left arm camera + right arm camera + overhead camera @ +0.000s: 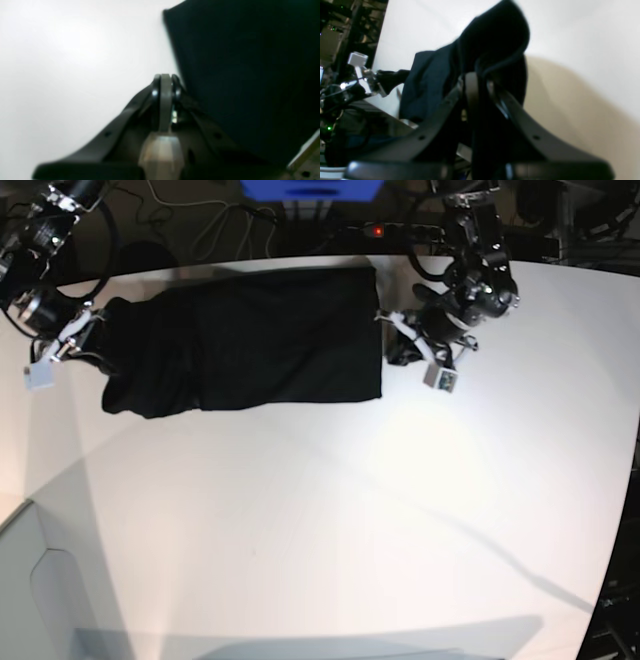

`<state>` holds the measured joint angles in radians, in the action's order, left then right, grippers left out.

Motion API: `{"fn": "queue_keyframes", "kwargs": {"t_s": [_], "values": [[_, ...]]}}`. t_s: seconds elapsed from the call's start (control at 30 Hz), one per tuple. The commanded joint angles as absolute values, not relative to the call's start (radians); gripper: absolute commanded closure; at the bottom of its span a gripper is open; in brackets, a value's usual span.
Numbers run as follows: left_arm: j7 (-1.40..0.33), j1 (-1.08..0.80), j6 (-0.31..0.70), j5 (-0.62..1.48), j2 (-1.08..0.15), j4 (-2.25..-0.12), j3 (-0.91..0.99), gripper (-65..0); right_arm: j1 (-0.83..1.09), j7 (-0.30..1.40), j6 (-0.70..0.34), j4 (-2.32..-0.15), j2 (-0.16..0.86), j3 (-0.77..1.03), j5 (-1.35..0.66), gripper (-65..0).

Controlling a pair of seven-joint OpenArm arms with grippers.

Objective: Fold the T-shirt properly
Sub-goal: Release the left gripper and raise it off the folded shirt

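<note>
The black T-shirt (250,335) lies on the far part of the white table (320,520) as a long band with its plain side up; no print shows. My right gripper (98,345) is at its left end. In the right wrist view it (475,75) is shut on a raised fold of the T-shirt (430,75), which drapes over the fingertips. My left gripper (398,348) is at the band's right edge. In the left wrist view it (165,80) is shut, tips above bare table just beside the T-shirt's edge (250,75), holding nothing I can see.
A blue box (310,188) and a power strip with a red light (375,228) sit past the table's far edge, among cables. The table's far edge runs close to my right arm. Dark equipment racks (335,30) stand beyond that edge.
</note>
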<state>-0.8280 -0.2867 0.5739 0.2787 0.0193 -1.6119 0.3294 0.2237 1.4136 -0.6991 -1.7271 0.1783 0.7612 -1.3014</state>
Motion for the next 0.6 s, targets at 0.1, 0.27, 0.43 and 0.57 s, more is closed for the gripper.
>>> {"fn": "queue_keyframes", "kwargs": {"t_s": [0.1, 0.27, 0.43, 0.57], "values": [[-0.926, -0.302, 0.564, 0.193, 0.022, -1.564, 0.303, -0.3, 0.245, 1.396, -0.698, -1.876, 0.15, 0.765, -1.336, 0.0], [-0.924, -0.302, 0.564, 0.193, 0.022, -1.561, 0.294, -0.3, 0.269, 1.396, -0.698, -1.965, 0.102, 0.762, -1.336, 0.0], [-0.924, -0.302, 0.564, 0.185, 0.016, -1.561, 0.294, -0.3, 0.297, 1.396, -0.698, -1.968, 0.081, 0.657, -1.336, 0.0], [-0.924, -0.302, 0.564, 0.185, 0.015, -1.561, 0.294, -0.3, 0.328, 1.396, -0.698, -1.969, 0.031, 0.578, -1.336, 0.0]]}}
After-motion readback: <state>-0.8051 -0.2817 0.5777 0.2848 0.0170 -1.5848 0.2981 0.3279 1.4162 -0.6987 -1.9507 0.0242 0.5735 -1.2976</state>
